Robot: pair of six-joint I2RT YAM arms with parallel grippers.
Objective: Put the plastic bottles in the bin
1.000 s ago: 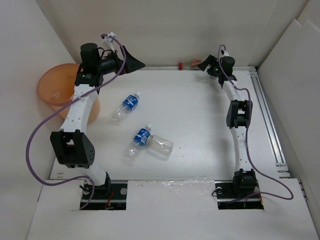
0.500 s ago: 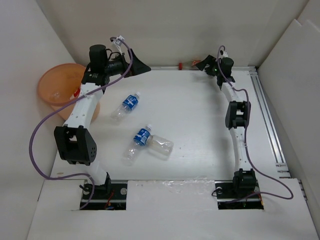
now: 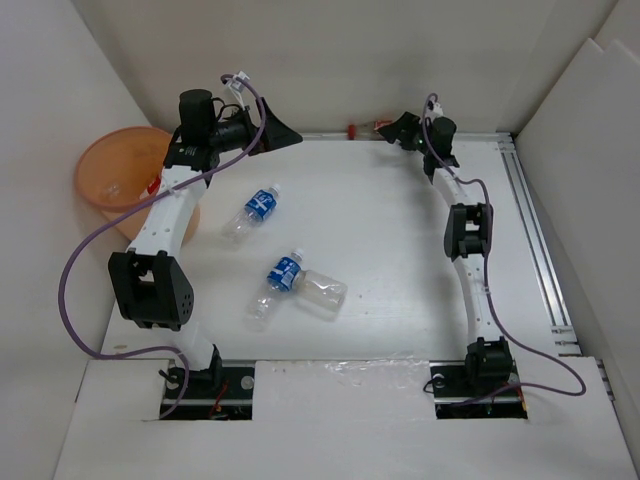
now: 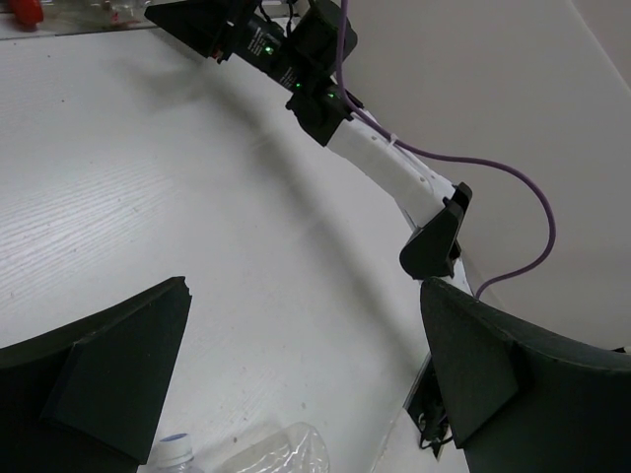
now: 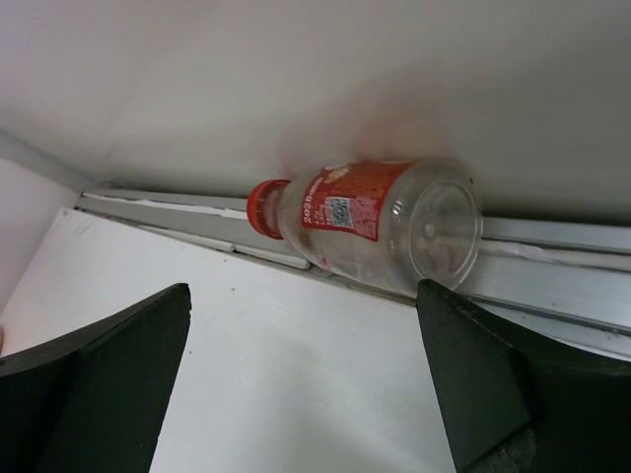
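The orange bin (image 3: 105, 165) stands at the far left. Three plastic bottles lie on the table: one blue-labelled bottle (image 3: 252, 211), a second blue-labelled bottle (image 3: 277, 283), and a clear bottle (image 3: 321, 291) touching the second. A red-labelled, red-capped bottle (image 3: 364, 128) lies on the rail at the back wall and also shows in the right wrist view (image 5: 375, 222). My right gripper (image 3: 399, 128) is open just right of it, and the bottle lies ahead of the open jaws (image 5: 304, 291). My left gripper (image 3: 280, 131) is open and empty, raised at the back, right of the bin.
A metal rail (image 3: 535, 230) runs along the table's right side and back edge. White walls enclose the table. The left wrist view shows the right arm (image 4: 385, 168) across the table, a white bottle cap (image 4: 175, 451) and a clear bottle (image 4: 281, 451) at its lower edge.
My right gripper has moved left along the back wall towards the red-labelled bottle. My left arm swung a little to the right, then held still. That bottle has shifted a little left; the other bottles have not moved.
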